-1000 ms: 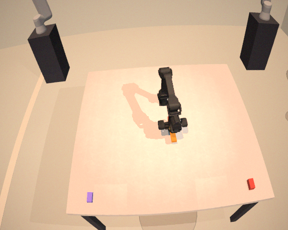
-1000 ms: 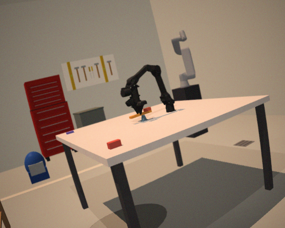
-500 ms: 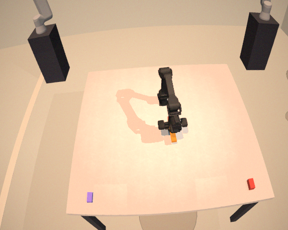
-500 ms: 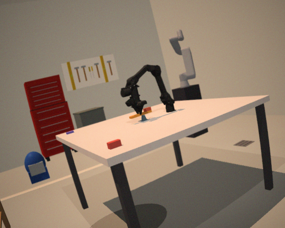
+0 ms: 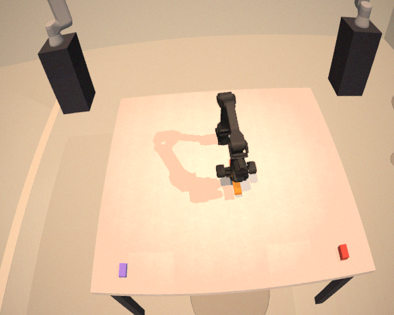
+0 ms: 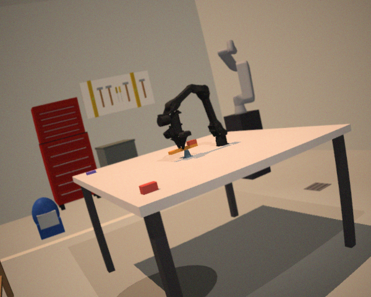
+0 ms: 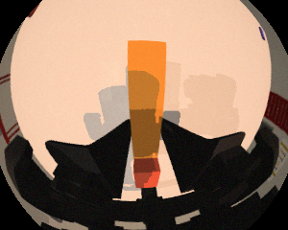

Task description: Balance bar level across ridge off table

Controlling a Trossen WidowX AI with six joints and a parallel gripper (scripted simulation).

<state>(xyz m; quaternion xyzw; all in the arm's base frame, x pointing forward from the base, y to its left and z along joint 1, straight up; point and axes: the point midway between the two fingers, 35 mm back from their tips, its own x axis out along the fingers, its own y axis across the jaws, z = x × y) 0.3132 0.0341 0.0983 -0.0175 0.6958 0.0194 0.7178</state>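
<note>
The orange bar (image 5: 238, 188) (image 6: 174, 151) (image 7: 147, 57) carries a red block (image 6: 191, 142) (image 7: 147, 178) on its end nearer the arm's base. My gripper (image 6: 182, 148) (image 7: 146, 122) is shut on the bar, with one finger on each side of it. The blue-grey ridge (image 6: 187, 154) stands on the table under the bar, slightly to the base side of the fingers. The bar crosses over the ridge top, clear of the table, and looks about level. Whether it touches the ridge top cannot be told. From above, the gripper hides most of the ridge.
On the table (image 5: 190, 237) (image 6: 243, 153), a loose red block (image 5: 343, 251) (image 6: 148, 187) lies near one front corner and a purple block (image 5: 123, 270) (image 6: 91, 172) near the other. Two grey arms on black pedestals (image 5: 66, 74) (image 5: 353, 57) stand beyond the table.
</note>
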